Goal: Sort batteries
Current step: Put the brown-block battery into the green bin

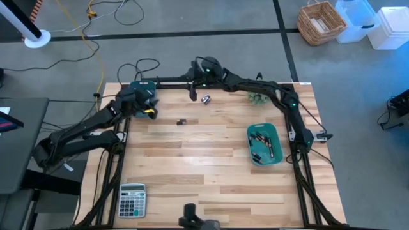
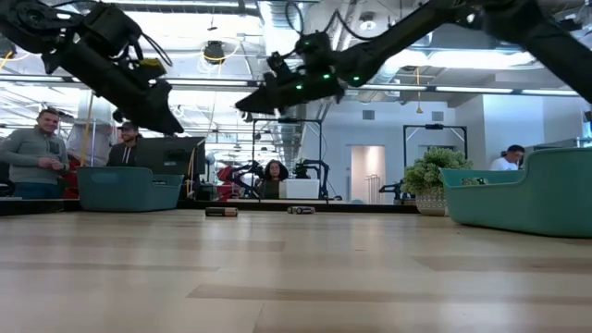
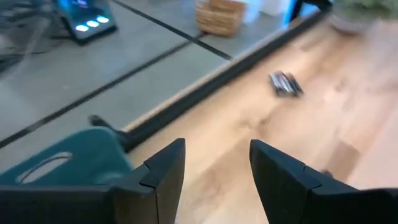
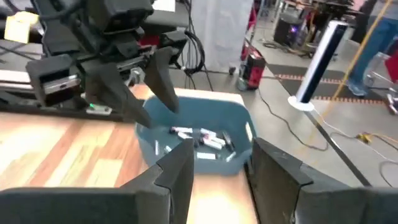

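Mid-sort: my left fingers (image 3: 214, 174) spread, empty, above bin (image 3: 62, 165); my right fingers (image 4: 217, 165) spread, empty. Next: descend on loose battery (image 1: 206, 99) with left fingers.

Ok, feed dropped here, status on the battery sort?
Left gripper open, at far-left bin. Right gripper open, empty, facing it. Loose batteries on table. Nothing blocking.

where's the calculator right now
In the high view, the calculator lies at the table's near left corner, far from both teal bins.
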Tool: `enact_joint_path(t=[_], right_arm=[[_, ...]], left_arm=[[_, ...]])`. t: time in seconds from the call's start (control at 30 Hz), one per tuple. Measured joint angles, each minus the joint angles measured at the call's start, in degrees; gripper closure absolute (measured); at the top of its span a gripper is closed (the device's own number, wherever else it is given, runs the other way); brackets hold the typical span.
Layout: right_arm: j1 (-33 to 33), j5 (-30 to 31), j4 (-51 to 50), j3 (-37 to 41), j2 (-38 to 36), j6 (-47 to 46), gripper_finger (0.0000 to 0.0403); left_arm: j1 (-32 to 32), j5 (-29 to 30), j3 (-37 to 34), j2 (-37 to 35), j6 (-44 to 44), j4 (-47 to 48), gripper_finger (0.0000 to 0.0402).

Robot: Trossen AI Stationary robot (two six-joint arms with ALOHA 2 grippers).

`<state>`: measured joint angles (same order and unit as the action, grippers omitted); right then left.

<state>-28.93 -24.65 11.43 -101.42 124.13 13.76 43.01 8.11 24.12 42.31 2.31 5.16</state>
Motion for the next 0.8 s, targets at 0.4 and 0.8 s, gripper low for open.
enact_joint_path(t=[0.4, 0.8], right_arm=[[-0.04, 8.86, 9.45, 28.92, -22.52, 0.45, 0.0232], [0.42, 17.81, 13.7, 53.7, -47.78, 1.33, 0.0232]], left_arm=[[-4.36, -10.23, 0.02, 13.57, 7.86, -10.24, 0.0255], [-8.52, -12.93, 5.9, 30.01, 11.75, -13.38, 0.0275]])
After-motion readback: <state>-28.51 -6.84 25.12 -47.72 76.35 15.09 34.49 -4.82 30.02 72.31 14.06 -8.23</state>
